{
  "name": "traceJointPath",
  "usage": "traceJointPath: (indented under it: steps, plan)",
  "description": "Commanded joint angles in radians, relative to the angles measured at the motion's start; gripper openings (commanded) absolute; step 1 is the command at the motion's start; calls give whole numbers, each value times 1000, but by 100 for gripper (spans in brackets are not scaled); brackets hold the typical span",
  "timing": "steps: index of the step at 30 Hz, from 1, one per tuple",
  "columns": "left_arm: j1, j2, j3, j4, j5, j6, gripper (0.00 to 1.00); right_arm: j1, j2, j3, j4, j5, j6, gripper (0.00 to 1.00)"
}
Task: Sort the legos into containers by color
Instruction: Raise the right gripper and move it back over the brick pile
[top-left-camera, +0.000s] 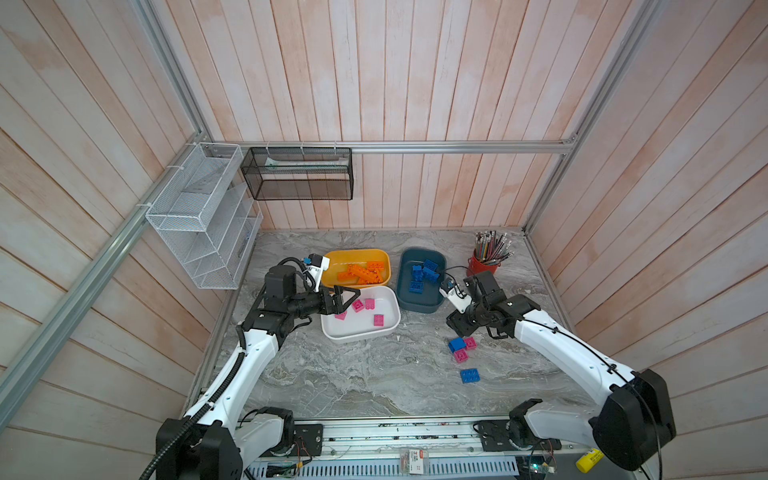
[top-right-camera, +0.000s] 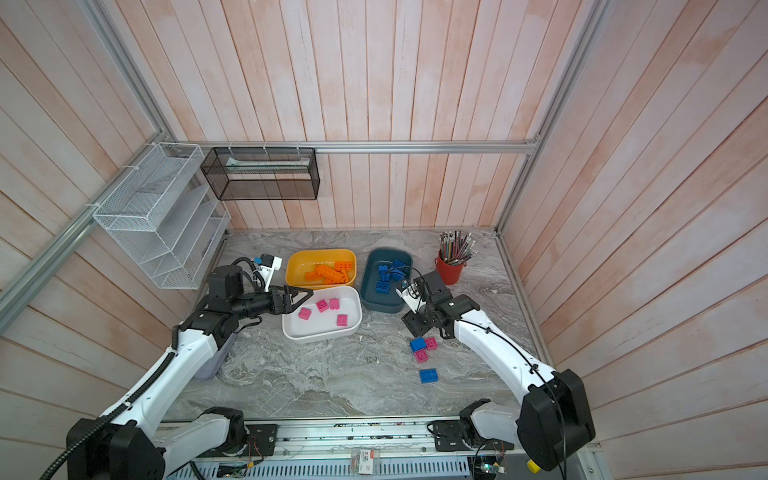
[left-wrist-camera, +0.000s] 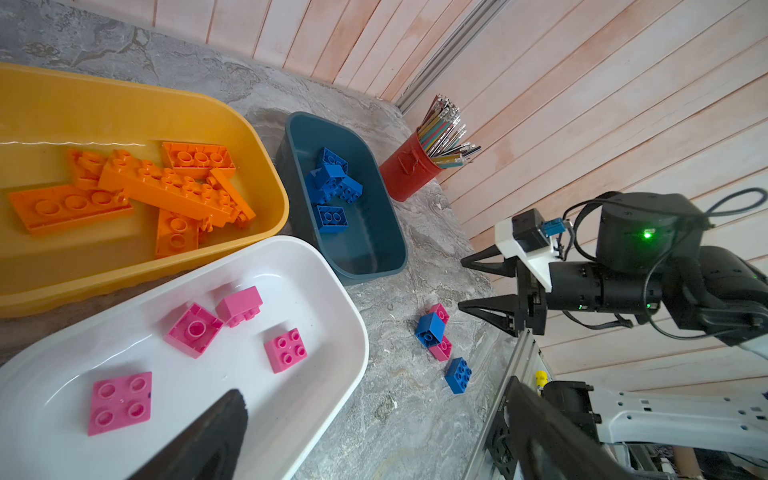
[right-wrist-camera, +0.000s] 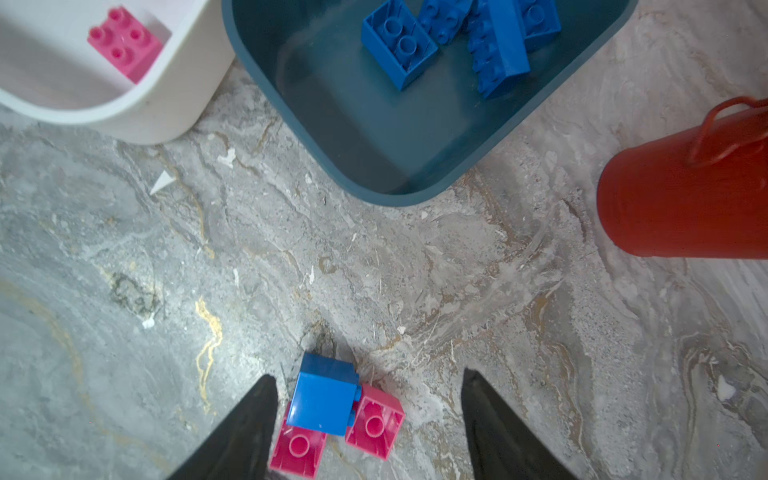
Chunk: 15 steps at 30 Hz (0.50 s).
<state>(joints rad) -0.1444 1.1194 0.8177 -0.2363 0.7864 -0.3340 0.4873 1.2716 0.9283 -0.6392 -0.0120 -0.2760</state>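
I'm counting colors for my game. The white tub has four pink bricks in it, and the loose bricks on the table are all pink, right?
Not all pink. The white tub does hold four pink bricks, but on the table lie two loose pink bricks and two loose blue bricks. Both top views show it.
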Motion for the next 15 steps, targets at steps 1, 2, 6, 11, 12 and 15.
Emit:
traceJointPath:
  steps: [1, 2, 6, 11, 12, 15]
  plan:
    - [-4, -20, -18, 8, -7, 22, 100, -2, 15, -15, -58, 13, -97, 70]
    - [-3, -21, -22, 10, -7, 22, 100, -3, 17, -18, -61, 15, -107, 70]
    - [-3, -16, -30, 17, -3, 27, 100, -3, 21, -54, -42, 36, -132, 71]
    - [-2, -3, -23, 11, -1, 43, 100, 9, 71, -56, -60, 19, -152, 71]
    - [-3, -1, -23, 13, -1, 44, 100, 10, 69, -58, -58, 15, -156, 71]
    - [-3, 5, -23, 14, 0, 49, 99, 14, 55, -97, -61, 49, -220, 71]
